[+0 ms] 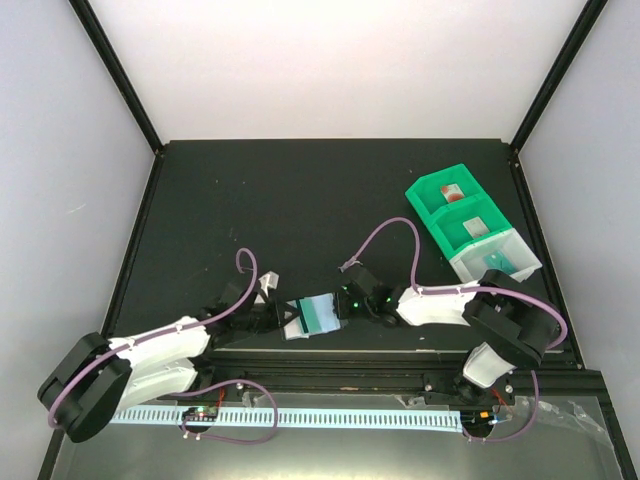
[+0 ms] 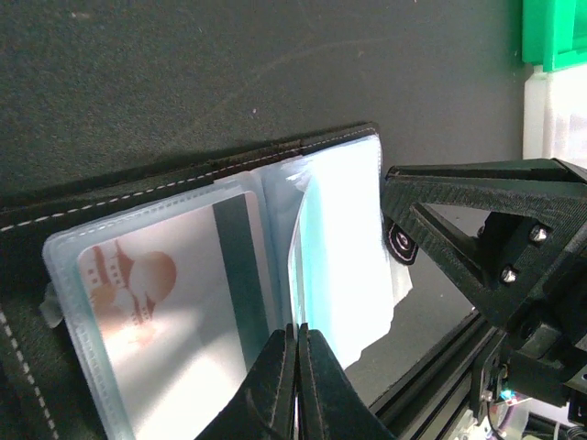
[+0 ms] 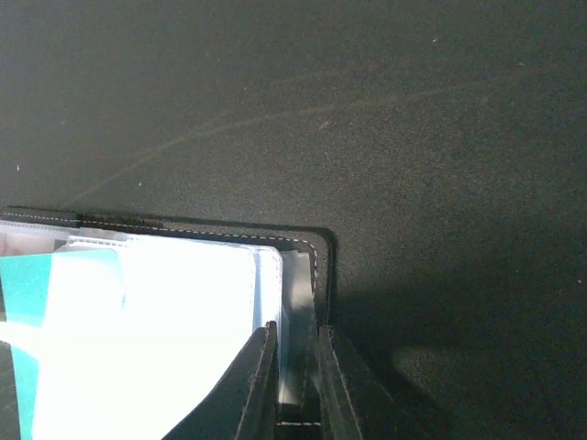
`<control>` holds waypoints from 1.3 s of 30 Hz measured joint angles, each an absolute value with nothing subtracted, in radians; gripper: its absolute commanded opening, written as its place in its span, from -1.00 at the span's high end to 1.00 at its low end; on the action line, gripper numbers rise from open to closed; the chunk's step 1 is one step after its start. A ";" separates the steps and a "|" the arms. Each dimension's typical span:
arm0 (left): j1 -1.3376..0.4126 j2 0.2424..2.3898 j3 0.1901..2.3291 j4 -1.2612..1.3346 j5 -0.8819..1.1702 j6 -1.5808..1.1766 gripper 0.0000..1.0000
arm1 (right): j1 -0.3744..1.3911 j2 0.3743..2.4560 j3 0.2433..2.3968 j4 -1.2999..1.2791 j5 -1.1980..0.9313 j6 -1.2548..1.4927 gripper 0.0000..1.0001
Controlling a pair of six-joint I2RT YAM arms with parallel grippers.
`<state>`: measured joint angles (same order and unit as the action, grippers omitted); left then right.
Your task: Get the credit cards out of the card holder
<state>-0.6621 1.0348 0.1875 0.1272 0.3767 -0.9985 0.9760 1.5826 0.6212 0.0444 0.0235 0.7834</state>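
Note:
The card holder (image 1: pixel 310 316) lies open near the table's front edge, black outside with clear sleeves inside. In the left wrist view its black cover (image 2: pixel 174 179) frames a sleeve holding a pale card with a red-orange print (image 2: pixel 128 284). A teal-green credit card (image 2: pixel 316 257) stands up from the middle sleeves and also shows in the right wrist view (image 3: pixel 27 284). My left gripper (image 2: pixel 298 337) is shut on that card's thin lower edge, sleeve included or not I cannot tell. My right gripper (image 3: pixel 295 362) is part open over the holder's right cover edge (image 3: pixel 316 266).
A green two-compartment bin (image 1: pixel 440 185) and a clear bin (image 1: pixel 470 262) stand at the right, with small items inside. The metal front rail (image 1: pixel 330 372) runs just in front of the holder. The right gripper's black frame (image 2: pixel 486 220) fills the right of the left wrist view.

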 measured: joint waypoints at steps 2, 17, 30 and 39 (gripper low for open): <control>-0.651 1.025 0.187 0.113 0.382 -0.986 0.97 | 0.976 1.581 0.621 0.039 0.024 0.783 0.69; -0.562 0.915 0.187 -0.015 0.416 -0.907 0.97 | 0.981 1.493 0.619 -0.115 0.098 0.738 0.64; -0.537 0.847 0.212 -0.110 0.415 -0.892 0.97 | 1.016 1.161 0.456 0.088 0.142 0.454 0.57; -0.518 0.746 0.268 -0.194 0.411 -0.899 0.97 | 1.094 0.966 0.243 0.376 0.084 0.056 0.56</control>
